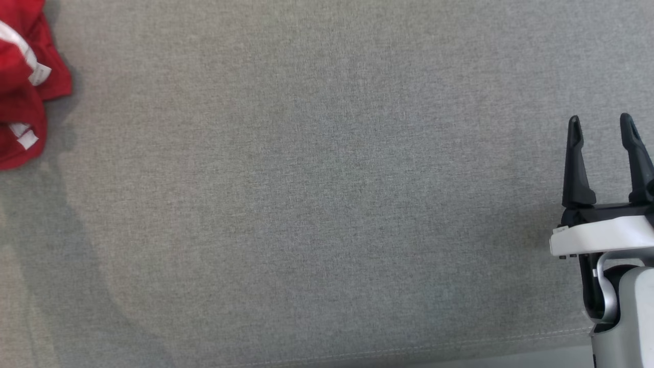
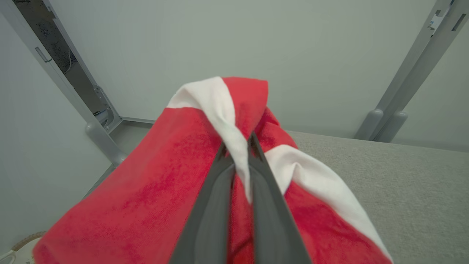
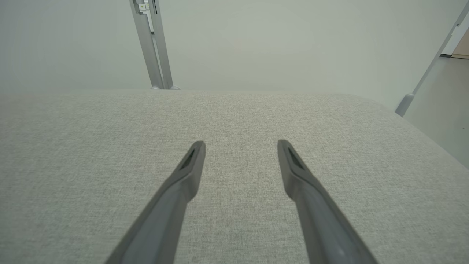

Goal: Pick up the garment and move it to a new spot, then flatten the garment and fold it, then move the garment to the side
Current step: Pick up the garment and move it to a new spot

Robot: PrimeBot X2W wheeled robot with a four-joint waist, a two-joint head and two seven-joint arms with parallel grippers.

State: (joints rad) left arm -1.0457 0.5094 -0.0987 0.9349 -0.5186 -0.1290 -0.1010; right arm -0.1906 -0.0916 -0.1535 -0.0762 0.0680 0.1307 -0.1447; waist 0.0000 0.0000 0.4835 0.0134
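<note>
Our left gripper pinches the red garment tight. Our right gripper hangs wide open, empty, over the grey surface.

One garment, one surface, one left tool, one right tool

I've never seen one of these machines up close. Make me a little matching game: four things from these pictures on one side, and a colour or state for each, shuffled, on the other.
Things:
1. left gripper
2. right gripper
3. garment
4. work surface

Colours or states:
A. open, holding nothing
B. red with white bands
C. plain grey fabric
D. shut on cloth

Pairs: 1-D, 2-A, 3-B, 4-C.
</note>
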